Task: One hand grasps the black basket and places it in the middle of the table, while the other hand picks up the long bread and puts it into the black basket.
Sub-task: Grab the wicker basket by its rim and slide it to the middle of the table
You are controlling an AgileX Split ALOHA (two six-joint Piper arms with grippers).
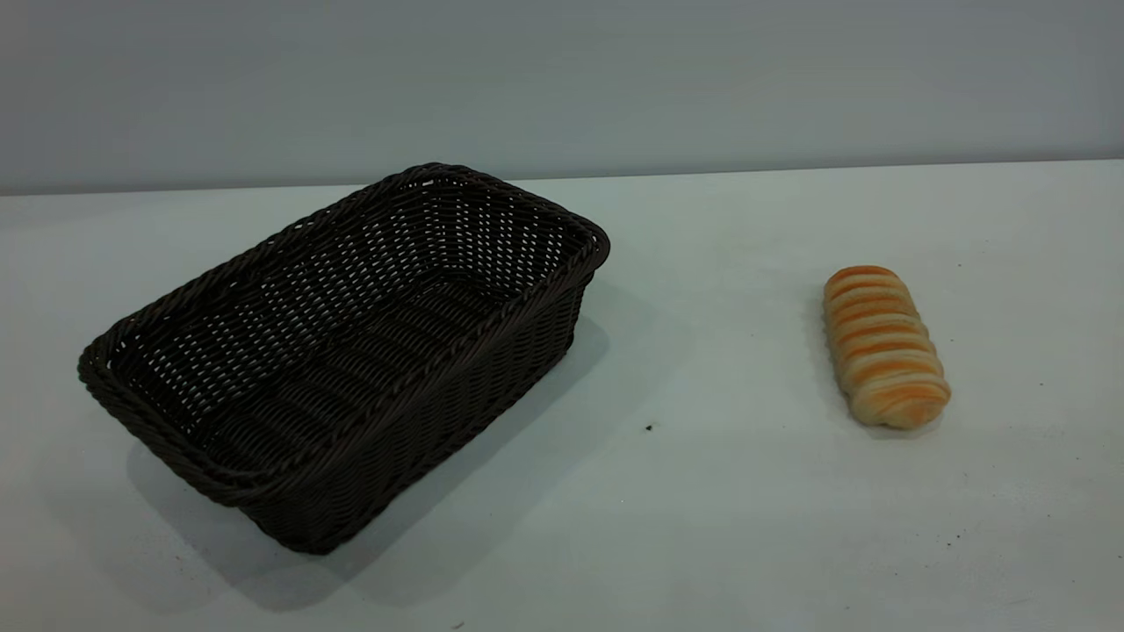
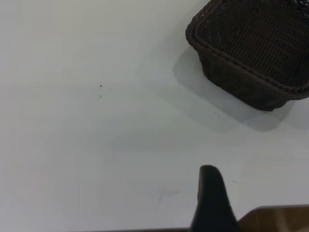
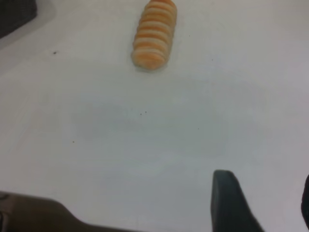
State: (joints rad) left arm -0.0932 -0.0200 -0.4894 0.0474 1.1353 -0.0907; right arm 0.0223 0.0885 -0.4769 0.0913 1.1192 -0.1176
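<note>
Sitting well apart: black basket (image 1: 342, 351), long bread (image 1: 885, 348).

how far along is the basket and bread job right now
Nothing looks done yet. The black basket sits empty on the left part of the table, not in the middle, and the long bread lies apart on the right. Nothing is in hand: neither gripper touches anything. Still left: moving the basket to the middle, then grasping the bread and putting it in.

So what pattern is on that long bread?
Crosswise stripes of orange-brown and pale cream on the long bread, clearest in the exterior view.
</note>
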